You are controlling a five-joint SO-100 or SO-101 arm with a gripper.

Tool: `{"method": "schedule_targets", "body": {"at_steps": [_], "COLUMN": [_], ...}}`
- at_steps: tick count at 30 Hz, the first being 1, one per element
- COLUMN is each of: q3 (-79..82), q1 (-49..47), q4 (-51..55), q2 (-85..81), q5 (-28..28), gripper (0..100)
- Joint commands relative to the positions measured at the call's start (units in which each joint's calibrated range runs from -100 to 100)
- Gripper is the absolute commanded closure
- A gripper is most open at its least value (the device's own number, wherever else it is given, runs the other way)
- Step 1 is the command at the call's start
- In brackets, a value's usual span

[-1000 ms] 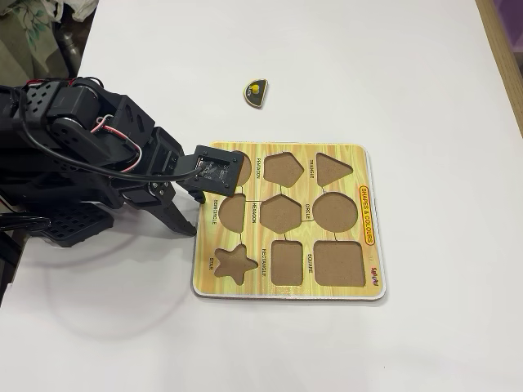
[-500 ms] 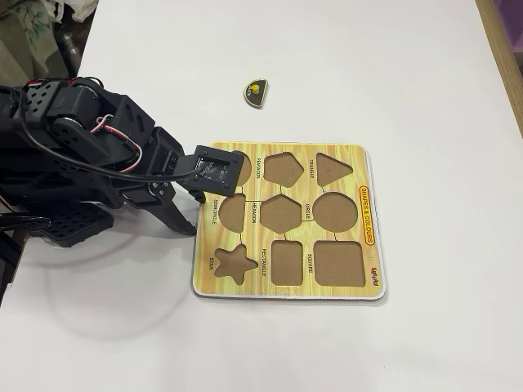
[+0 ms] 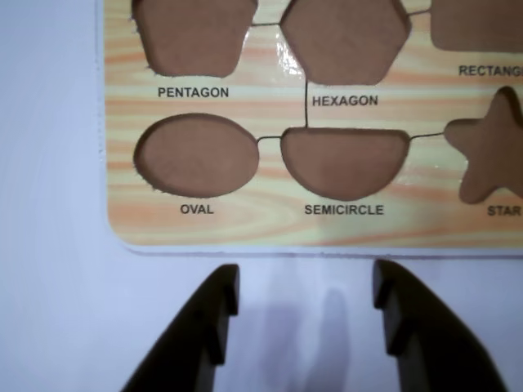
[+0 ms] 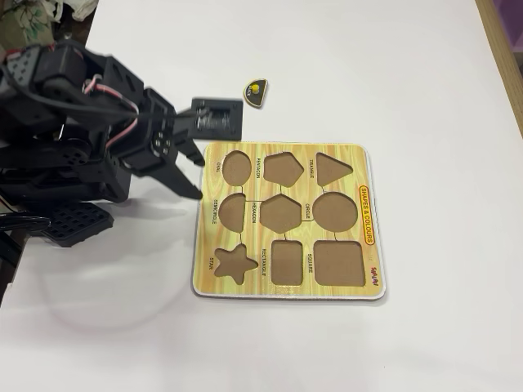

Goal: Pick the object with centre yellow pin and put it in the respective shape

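Observation:
A wooden shape board [image 4: 286,290] lies on the white table, with several empty cut-outs. In the wrist view the board [image 3: 270,229] shows the oval [image 3: 196,155], semicircle [image 3: 343,163], pentagon, hexagon and star cut-outs, all empty. A small dark semicircle piece with a yellow centre pin [image 4: 256,91] lies on the table beyond the board's top edge in the fixed view; it is out of the wrist view. My gripper [image 3: 306,286] is open and empty over bare table just off the board's edge, near the oval and semicircle cut-outs; it also shows in the fixed view [image 4: 196,175].
The black arm and its base [image 4: 65,155] fill the left side of the fixed view. The table's right edge [image 4: 498,49] runs along the top right corner there.

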Motion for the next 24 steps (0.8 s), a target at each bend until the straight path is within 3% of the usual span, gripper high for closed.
{"method": "schedule_targets", "body": {"at_steps": [1, 10, 24], "q3": [-12.95, -33.36, -50.45], "q1": [-2.51, -15.5, -37.28], "q4": [0.14, 0.14, 0.05], "q2": [11.42, 39.87, 57.19], "q5": [0.26, 0.26, 0.31], "gripper": [81, 81, 81]}}
